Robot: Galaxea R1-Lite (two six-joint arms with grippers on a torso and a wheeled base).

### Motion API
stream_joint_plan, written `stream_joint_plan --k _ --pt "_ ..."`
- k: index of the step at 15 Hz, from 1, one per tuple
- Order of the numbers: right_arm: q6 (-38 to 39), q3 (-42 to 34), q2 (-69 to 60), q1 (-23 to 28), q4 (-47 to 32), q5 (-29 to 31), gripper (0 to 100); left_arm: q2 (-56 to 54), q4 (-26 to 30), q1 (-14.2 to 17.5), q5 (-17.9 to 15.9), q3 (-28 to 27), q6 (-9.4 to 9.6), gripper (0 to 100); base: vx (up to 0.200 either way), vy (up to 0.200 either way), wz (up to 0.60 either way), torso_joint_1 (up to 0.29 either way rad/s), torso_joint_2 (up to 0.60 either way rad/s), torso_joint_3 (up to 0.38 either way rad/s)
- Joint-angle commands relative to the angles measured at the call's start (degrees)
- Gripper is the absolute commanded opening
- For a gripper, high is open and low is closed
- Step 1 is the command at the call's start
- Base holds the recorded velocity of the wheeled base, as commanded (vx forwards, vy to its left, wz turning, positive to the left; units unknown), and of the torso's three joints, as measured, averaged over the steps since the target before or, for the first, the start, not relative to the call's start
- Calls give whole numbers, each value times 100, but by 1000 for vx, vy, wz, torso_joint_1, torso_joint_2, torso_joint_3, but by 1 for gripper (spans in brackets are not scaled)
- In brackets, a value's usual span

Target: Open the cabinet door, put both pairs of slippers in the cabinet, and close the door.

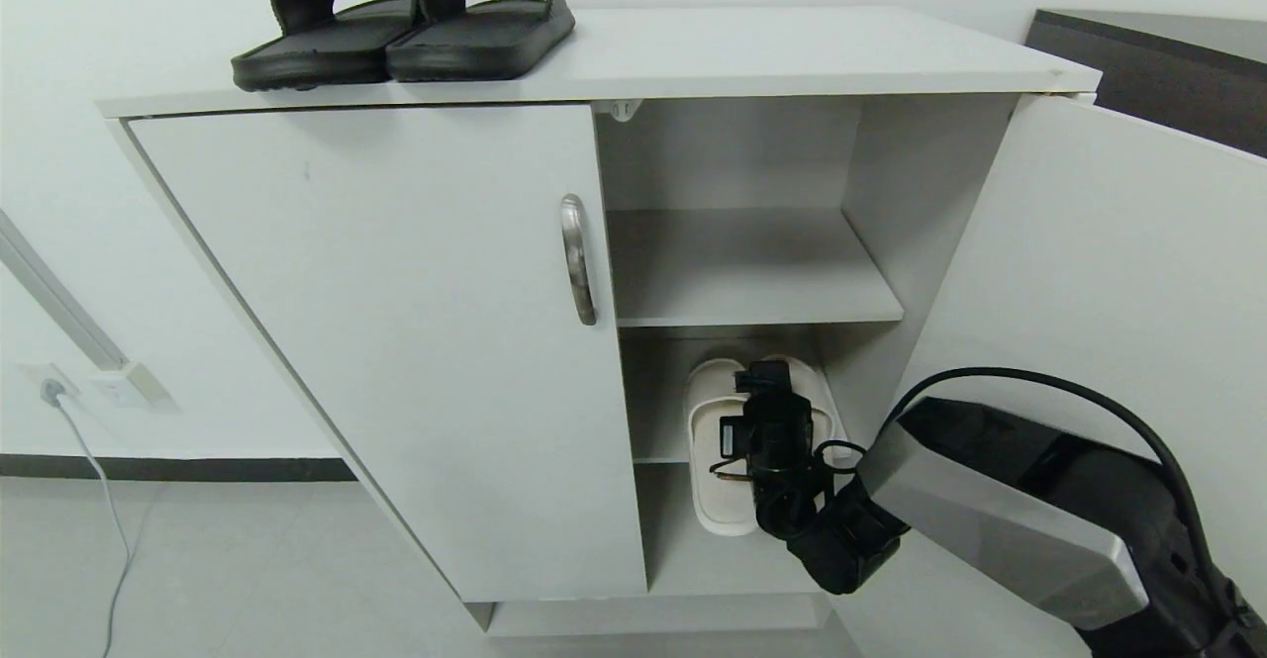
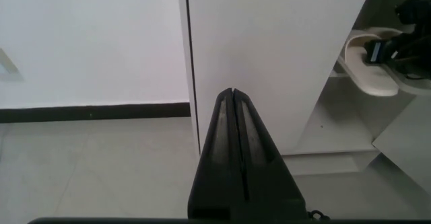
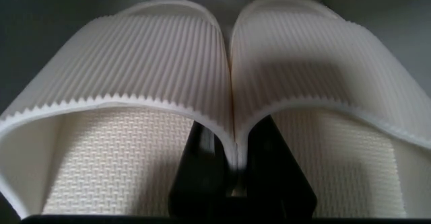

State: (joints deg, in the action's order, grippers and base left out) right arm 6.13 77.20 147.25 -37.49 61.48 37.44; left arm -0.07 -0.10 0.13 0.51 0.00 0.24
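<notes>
— Where is the right gripper [image 1: 763,381]?

— Inside the right half of the cabinet [image 1: 792,54], past the right door [image 1: 1109,262], which stands swung wide open. It is at the level of the lower shelf [image 1: 658,460], under the upper shelf [image 1: 742,272].

— And what does the claw have hold of?

— The white slippers [image 1: 715,460]. In the right wrist view, its two dark fingers [image 3: 269,163] are nearly closed, pinching the inner strap edges of both slippers together. The pair sits side by side with its near ends jutting out past the shelf's front edge. Whether the soles rest on the shelf cannot be told.

— The other pair?

— The black slippers [image 1: 406,20] lie side by side on top of the cabinet, at its left end, their near ends at the front edge.

— What about the left gripper [image 2: 232,99]?

— Its fingers are pressed flat together with nothing between them. It hangs above the floor [image 2: 101,163], in front of the left door [image 1: 396,341], which is closed. The metal handle [image 1: 578,259] is on that door's right edge.

— Anything else nearby?

— A wall socket [image 1: 49,386] with a cable plugged in, low on the wall to the left.
</notes>
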Motion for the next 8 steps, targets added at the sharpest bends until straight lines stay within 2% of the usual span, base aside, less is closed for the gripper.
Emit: stream_joint_plan --k 1,8 --pt "2 568 295 145 -268 -140 0 7 1 4 2 0 2 0 0 0 0 0 0 0" --pt "2 2229 568 391 -1683 -413 0 7 1 4 10 0 2 0 0 0 0 0 0 0"
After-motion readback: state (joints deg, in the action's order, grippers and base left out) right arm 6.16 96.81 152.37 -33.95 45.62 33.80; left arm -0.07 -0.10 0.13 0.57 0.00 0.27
